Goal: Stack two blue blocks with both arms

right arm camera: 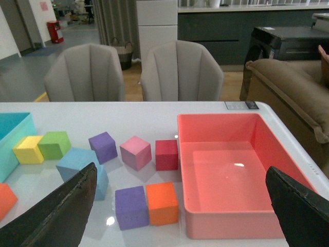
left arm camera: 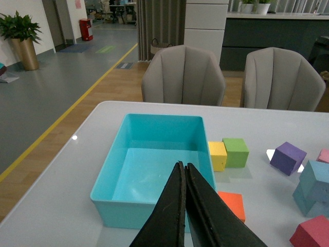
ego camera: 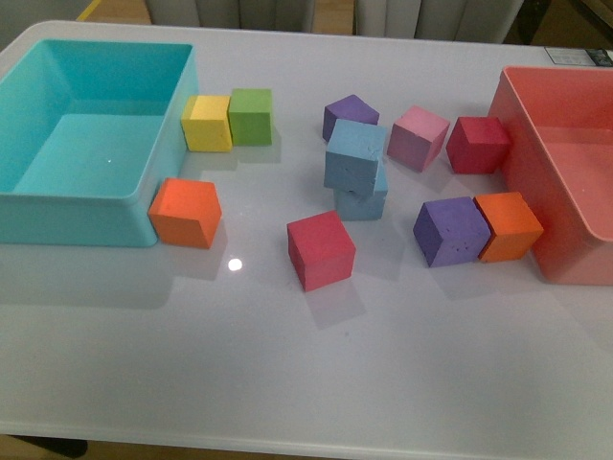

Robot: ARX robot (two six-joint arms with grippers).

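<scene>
2 blue blocks (ego camera: 356, 158) already stacked, top one skewed; our left gripper (left arm camera: 184, 175) pinched empty, right gripper (right arm camera: 180, 206) spread wide; we square top gently

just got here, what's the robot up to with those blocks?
Nothing is held right now. The two blue blocks are already stacked mid-table: the upper one sits twisted and off-centre on the lower one. The left hand is shut and empty short of the turquoise bin; the right hand is open, back from the table. The other coloured cubes lie scattered.
</scene>
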